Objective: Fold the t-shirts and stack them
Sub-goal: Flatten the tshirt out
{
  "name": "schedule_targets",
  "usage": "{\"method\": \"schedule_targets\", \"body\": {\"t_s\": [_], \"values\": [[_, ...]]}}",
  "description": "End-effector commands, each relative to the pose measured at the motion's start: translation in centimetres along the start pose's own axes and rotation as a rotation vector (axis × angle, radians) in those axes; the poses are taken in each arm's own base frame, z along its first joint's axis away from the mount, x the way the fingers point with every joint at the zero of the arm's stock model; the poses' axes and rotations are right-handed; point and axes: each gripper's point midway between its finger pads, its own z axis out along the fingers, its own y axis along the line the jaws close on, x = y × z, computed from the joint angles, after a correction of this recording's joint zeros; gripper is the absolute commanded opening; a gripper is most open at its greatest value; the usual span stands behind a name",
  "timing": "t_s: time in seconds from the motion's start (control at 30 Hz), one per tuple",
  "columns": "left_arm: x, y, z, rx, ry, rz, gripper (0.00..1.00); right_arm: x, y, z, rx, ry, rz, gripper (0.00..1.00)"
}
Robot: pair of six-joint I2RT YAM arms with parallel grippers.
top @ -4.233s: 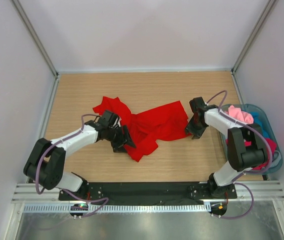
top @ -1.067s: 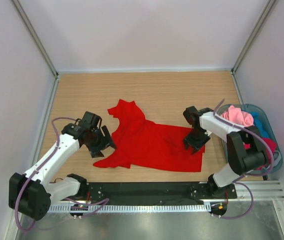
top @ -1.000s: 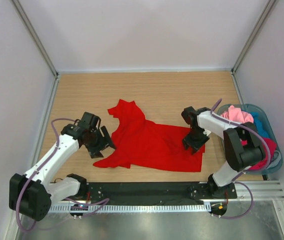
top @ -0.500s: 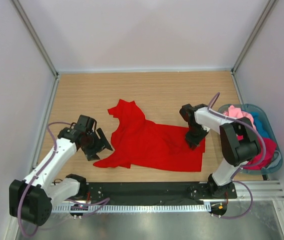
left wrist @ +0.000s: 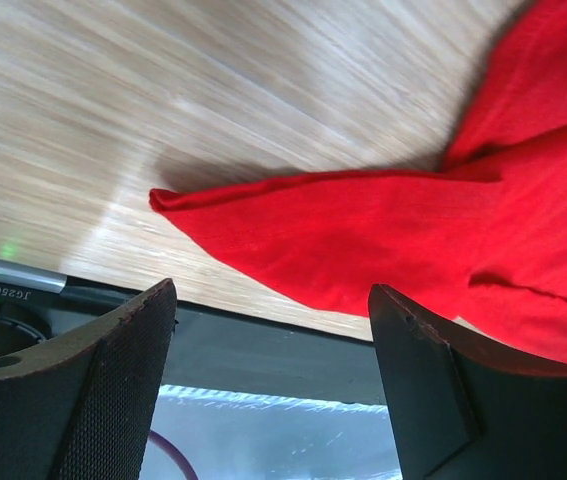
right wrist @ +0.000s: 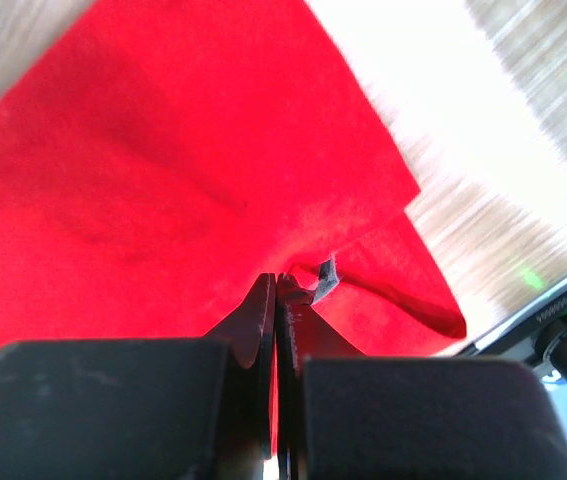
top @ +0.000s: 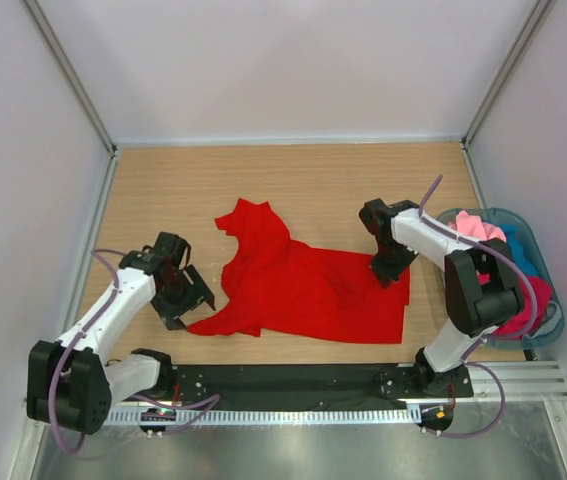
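A bright red t-shirt lies spread out, with some wrinkles, on the wooden table. My left gripper is open and empty just left of the shirt's near-left corner. In the left wrist view that corner lies beyond the wide-apart fingers. My right gripper is at the shirt's right edge and shut on a pinch of red cloth; the jaws stand closed. Pink, teal and crimson shirts lie bunched in the basket.
A translucent blue-grey basket stands at the table's right edge beside the right arm. White walls enclose the table on three sides. A black base rail runs along the near edge; it also shows in the left wrist view.
The bunched shirt of four seconds ago is now spread out. In the last second my left gripper drew back toward the near left, open. My right gripper shifted slightly along the shirt's right edge.
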Motion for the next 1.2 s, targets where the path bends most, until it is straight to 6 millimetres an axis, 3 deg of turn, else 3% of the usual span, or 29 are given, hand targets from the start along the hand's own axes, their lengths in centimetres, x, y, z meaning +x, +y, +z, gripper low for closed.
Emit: {"method": "schedule_targets", "body": {"t_s": [0.0,0.03,0.07,0.17,0.4,0.7,0.8,0.9,1.0,1.07,1.13,1.17], "values": [[0.1,1.0,0.6,-0.054,0.003,-0.048,0.79,0.7,-0.1,-1.3,-0.031,0.034,0.008,0.04],[-0.4,0.5,0.8,-0.033,-0.014,-0.058,0.79,1.3,-0.4,-0.8,-0.024,0.054,0.005,0.17],[-0.6,0.2,0.9,-0.025,-0.020,-0.059,0.79,1.8,0.1,-0.7,-0.046,0.079,0.016,0.24],[-0.9,-0.4,1.3,-0.025,-0.001,-0.059,0.77,2.7,0.0,0.1,-0.035,0.107,0.015,0.34],[-0.1,-0.4,3.4,-0.006,0.043,-0.073,0.67,3.0,-0.4,1.4,-0.008,0.094,0.015,0.34],[-0.2,0.1,3.9,-0.034,0.032,-0.082,0.54,3.3,-1.8,2.2,0.044,0.085,0.003,0.35],[-0.5,0.0,4.1,-0.027,0.014,-0.083,0.42,3.1,-1.8,2.3,0.042,0.076,0.008,0.32],[-0.5,0.0,4.3,-0.032,0.022,-0.079,0.17,3.1,-1.7,2.6,0.046,0.074,0.007,0.26],[-0.6,-0.1,4.2,-0.024,0.020,-0.074,0.03,3.2,-1.7,2.9,0.041,0.067,0.009,0.15],[-1.0,-0.7,3.5,0.011,-0.006,-0.062,0.00,2.8,-1.2,3.2,0.016,0.051,0.002,0.01],[-1.6,-1.2,2.7,0.027,-0.038,-0.044,0.00,2.0,-0.8,2.5,0.003,0.025,-0.016,0.01],[-2.8,-2.4,1.3,0.059,-0.081,-0.028,0.00,1.2,-0.4,1.8,-0.009,0.003,-0.027,0.01]]}}
